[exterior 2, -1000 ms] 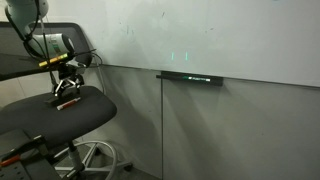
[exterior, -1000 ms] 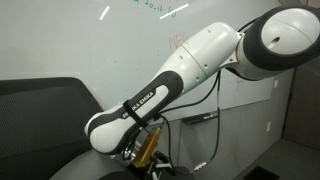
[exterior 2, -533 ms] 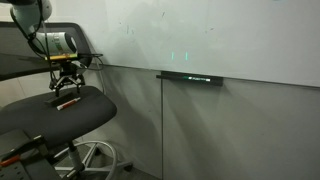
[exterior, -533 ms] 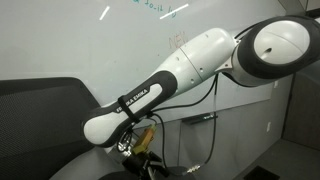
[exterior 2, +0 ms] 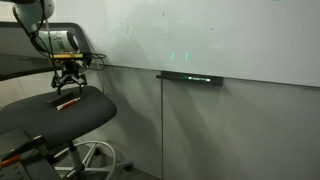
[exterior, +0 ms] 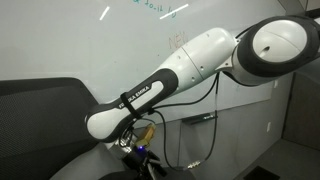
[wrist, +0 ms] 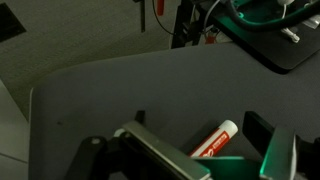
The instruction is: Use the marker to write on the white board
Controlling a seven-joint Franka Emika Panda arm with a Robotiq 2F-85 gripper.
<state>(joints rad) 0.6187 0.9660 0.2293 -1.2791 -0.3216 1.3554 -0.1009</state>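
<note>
While the white board (exterior 2: 230, 35) on the wall carries only faint scribbles, the arm (exterior: 170, 80) hangs over a chair (exterior 2: 40, 118), fingers (wrist: 275, 155) apart above the marker (wrist: 212, 140) lying on the seat; grasping, carrying and writing all appear left to do.

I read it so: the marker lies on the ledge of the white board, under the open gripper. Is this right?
No. The marker lies on the seat of the office chair, not on the ledge of the white board; the wrist view shows it there. It is under the open gripper, as you say.
</note>
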